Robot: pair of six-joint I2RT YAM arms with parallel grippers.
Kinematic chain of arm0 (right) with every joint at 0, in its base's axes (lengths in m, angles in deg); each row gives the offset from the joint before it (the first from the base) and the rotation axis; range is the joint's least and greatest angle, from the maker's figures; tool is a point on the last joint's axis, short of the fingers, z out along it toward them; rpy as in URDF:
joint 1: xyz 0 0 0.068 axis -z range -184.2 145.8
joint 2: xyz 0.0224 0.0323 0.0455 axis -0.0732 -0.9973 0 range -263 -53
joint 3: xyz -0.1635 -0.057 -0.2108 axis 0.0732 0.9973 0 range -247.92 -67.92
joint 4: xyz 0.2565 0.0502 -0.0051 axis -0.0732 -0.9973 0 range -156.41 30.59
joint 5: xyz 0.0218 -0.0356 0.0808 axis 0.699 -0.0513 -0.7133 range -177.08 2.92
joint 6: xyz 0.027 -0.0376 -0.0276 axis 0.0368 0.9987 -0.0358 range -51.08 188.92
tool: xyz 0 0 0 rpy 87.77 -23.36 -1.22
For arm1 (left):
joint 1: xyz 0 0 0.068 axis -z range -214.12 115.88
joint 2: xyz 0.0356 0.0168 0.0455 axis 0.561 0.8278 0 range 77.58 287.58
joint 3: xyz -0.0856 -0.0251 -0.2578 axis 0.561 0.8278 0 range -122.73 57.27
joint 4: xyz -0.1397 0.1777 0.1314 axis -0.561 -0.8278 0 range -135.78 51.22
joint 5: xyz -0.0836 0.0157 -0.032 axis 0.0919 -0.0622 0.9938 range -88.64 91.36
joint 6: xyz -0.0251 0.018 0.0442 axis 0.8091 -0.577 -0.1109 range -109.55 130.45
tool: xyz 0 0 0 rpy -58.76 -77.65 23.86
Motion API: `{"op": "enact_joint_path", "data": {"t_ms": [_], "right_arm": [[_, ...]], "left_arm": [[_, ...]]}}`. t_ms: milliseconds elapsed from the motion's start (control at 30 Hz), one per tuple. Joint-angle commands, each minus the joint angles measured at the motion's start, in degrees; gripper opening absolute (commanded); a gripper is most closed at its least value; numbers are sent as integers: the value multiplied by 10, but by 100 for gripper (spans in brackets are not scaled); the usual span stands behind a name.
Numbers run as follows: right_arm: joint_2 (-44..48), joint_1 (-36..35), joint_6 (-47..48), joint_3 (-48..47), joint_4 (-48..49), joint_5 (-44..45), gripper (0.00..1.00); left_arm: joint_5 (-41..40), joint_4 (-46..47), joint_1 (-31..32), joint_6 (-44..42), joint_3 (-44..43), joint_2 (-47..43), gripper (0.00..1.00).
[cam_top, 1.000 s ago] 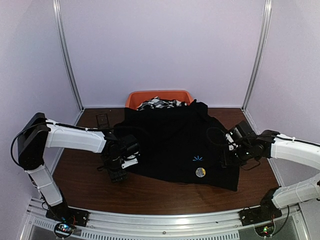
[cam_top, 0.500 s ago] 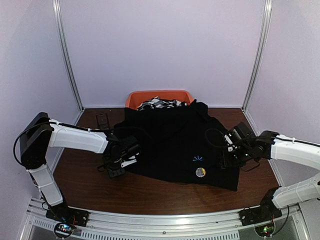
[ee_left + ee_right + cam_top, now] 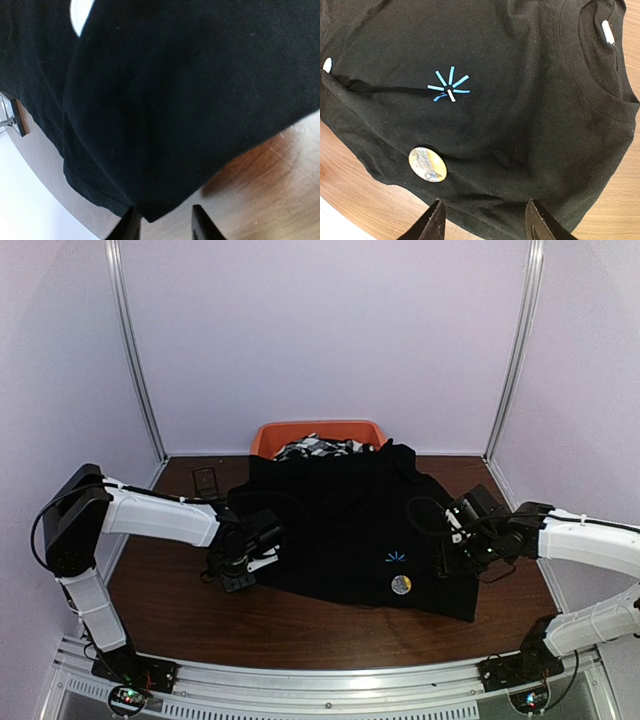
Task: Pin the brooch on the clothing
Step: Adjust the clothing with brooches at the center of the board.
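clothing: black shirt spread on the table between my two arms, its far edge at the bin.
brooch: round, on the shirt front, just ahead of the right gripper, nearer than the starburst mark.
left gripper: jaws apart, hem corner between them.
right gripper: jaws wide, holding nothing, over the hem.
orange bin: beyond both; I see patterned fabric inside.

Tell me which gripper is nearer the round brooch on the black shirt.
Right. The right gripper hovers just beside the brooch; the left gripper sits at the opposite edge of the shirt.
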Motion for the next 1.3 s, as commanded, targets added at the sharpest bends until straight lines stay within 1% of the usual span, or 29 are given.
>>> {"op": "enact_joint_path", "data": {"t_ms": [0, 67, 133, 200, 300, 567, 700, 800, 867, 967, 1133, 1267], "right_arm": [[-7, -7, -9, -5, 18, 3, 56], [-8, -7, -8, -6, 19, 1, 56], [-9, -8, -6, -8, 22, 0, 56], [-11, -8, -6, -9, 24, -1, 56], [-15, -8, -4, -10, 27, -4, 56], [-20, -8, 1, -11, 31, -6, 56], [-21, -9, 5, -13, 26, -6, 56], [-21, -8, 8, -17, 20, -1, 56], [-21, -8, 10, -21, 15, 3, 57], [-22, -8, 16, -29, 5, 5, 57], [-16, -9, 37, -55, -40, -2, 57], [-3, -10, 68, -70, -97, -18, 56]], "left_arm": [[-7, 14, 1, -2, -13, 22, 31], [-9, 14, 1, -2, -14, 24, 27], [-11, 15, 1, -2, -15, 26, 21], [-14, 17, 1, -2, -16, 27, 17], [-20, 16, 1, -2, -21, 29, 0], [-23, -3, 1, 14, -23, 16, 0], [13, -40, 6, 30, -27, -8, 0], [31, -85, 18, 32, -31, -12, 0], [65, -94, 25, 32, -37, -17, 0], [73, -116, 32, 49, -56, -9, 0], [142, -161, 48, 22, -95, 1, 0], [141, -186, 52, 19, -126, 1, 0]]}}
